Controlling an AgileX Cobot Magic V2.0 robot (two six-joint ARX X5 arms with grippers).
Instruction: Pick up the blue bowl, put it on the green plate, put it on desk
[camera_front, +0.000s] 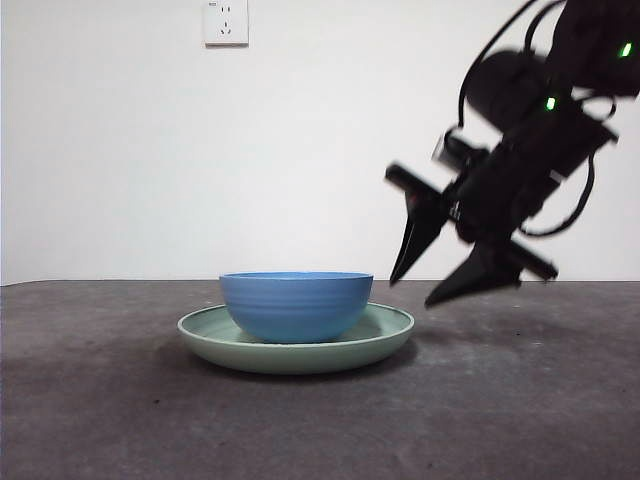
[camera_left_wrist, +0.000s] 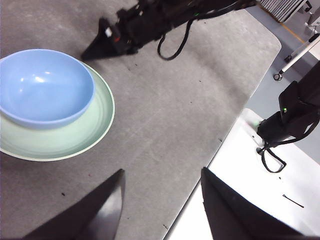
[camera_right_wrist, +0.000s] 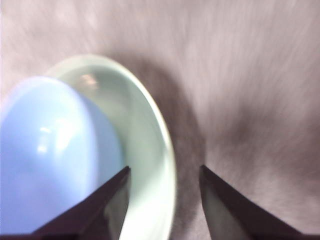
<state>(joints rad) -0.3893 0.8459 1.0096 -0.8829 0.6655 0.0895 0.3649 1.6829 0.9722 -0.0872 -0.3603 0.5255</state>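
The blue bowl (camera_front: 295, 305) (camera_left_wrist: 45, 85) (camera_right_wrist: 50, 165) sits upright in the green plate (camera_front: 390, 335) (camera_left_wrist: 100, 115) (camera_right_wrist: 150, 135), which rests on the desk (camera_front: 500, 400) (camera_left_wrist: 175, 100). My right gripper (camera_front: 413, 292) (camera_right_wrist: 165, 170) hangs open just right of the plate's rim, a little above the desk, holding nothing. Its wrist picture is motion-blurred. The left wrist view also shows it as a dark tip (camera_left_wrist: 107, 42) beside the plate. My left gripper (camera_left_wrist: 162, 172) is open and empty, high above the desk's edge, well away from the plate.
A wall socket (camera_front: 225, 22) sits on the white wall behind. Beyond the desk's edge lies a white surface (camera_left_wrist: 260, 170) carrying a black device with a green light (camera_left_wrist: 290, 120) and cables.
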